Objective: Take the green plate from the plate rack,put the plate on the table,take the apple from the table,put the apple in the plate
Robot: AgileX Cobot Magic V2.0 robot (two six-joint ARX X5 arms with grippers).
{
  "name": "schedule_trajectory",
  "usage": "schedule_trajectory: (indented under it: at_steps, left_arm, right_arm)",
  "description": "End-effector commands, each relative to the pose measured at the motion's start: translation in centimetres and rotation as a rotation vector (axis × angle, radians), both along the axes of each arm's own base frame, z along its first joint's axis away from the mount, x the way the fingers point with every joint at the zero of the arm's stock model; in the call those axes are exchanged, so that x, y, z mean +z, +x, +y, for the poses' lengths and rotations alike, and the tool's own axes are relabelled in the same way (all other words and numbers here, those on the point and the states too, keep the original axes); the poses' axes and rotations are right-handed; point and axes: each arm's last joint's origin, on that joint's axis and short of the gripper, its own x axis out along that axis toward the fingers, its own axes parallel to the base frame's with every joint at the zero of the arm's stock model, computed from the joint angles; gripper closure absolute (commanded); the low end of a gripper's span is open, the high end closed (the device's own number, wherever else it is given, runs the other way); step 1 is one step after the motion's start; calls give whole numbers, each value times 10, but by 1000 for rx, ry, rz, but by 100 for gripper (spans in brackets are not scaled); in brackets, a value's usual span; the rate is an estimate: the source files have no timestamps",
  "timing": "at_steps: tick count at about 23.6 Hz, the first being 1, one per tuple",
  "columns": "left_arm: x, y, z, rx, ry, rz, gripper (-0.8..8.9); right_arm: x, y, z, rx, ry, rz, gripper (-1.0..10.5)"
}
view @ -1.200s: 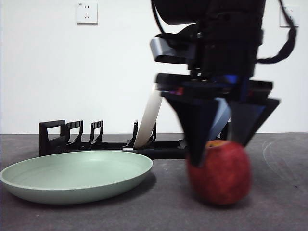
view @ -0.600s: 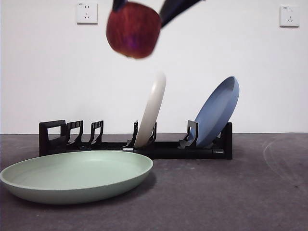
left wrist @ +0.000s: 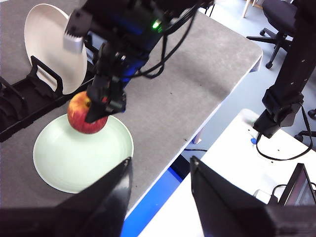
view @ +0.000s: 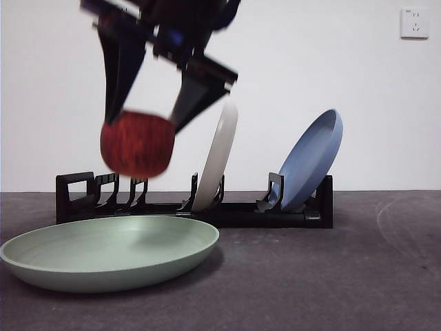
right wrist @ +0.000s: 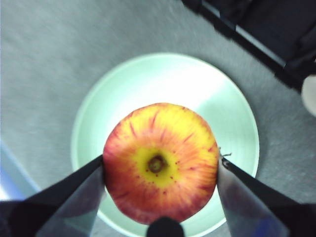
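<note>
My right gripper [view: 145, 124] is shut on the red apple [view: 137, 144] and holds it in the air above the green plate [view: 110, 252]. The plate lies flat on the dark grey table [view: 331, 276], in front of the black plate rack [view: 193, 203]. In the right wrist view the apple [right wrist: 160, 160] sits between the two jaws, over the middle of the plate [right wrist: 168, 84]. The left wrist view shows the apple [left wrist: 86, 113] over the plate [left wrist: 81, 158] from high up. My left gripper [left wrist: 160, 185] is open and empty, high off the table.
A cream-white plate [view: 217, 155] and a blue plate [view: 310, 158] stand upright in the rack. The table's edge [left wrist: 197, 131] runs close to the green plate in the left wrist view, with a white desk [left wrist: 247, 163] beyond.
The right gripper lifted the apple off the table at the right, carried it left and high, and has now come down with it over the green plate.
</note>
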Motion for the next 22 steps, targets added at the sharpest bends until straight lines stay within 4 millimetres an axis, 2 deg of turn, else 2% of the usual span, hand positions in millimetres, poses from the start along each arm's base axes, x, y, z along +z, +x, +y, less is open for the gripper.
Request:
schedule_trajectory:
  at_steps: [1, 9, 22]
  left_arm:
    - [0, 0, 1, 8, -5, -1, 616]
    - [0, 0, 1, 8, -5, -2, 616]
    - [0, 0, 1, 7, -5, -1, 616]
  right_arm:
    - [-16, 3, 10, 9, -15, 17, 959]
    - [-52, 3, 28, 30, -70, 62, 958]
    - [-67, 3, 32, 35, -105, 87, 959]
